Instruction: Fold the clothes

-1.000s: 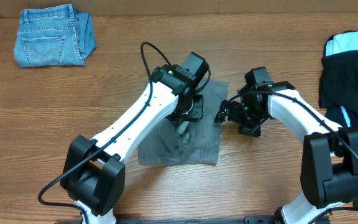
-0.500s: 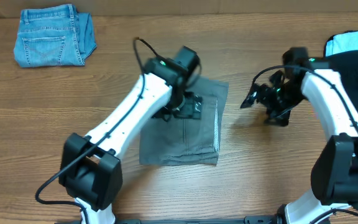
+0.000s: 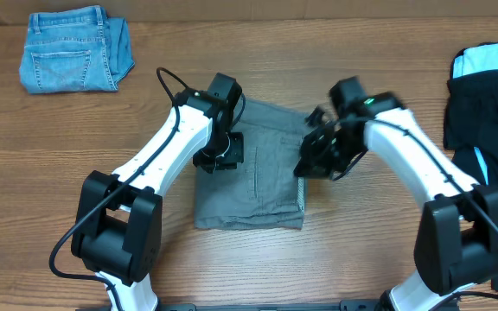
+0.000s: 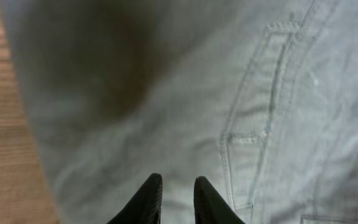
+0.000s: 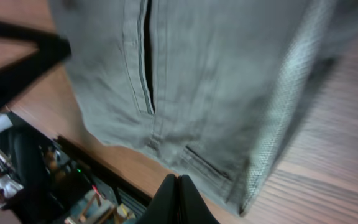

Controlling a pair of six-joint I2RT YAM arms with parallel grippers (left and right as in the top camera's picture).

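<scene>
Bench [image 3: 361,52] is carrying the clothes [image 3: 262,186], which are lying as a flat folded grey block under the left tool [image 3: 219,155] and just beside the right tool [image 3: 316,160]. Judging by this flanking, each tool is probably tending one edge. Both tools are hovering, the left nearly shut and the right clenched, gripping no cloth. The wrist views are revealing that, along with the slit pocket [image 5: 146,62]. Overhead alone is showing the block's whole outline.

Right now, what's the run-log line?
plain mid-grey woven shorts: lying flat | left gripper: nearly shut, above shorts | right gripper: shut, above shorts
</scene>
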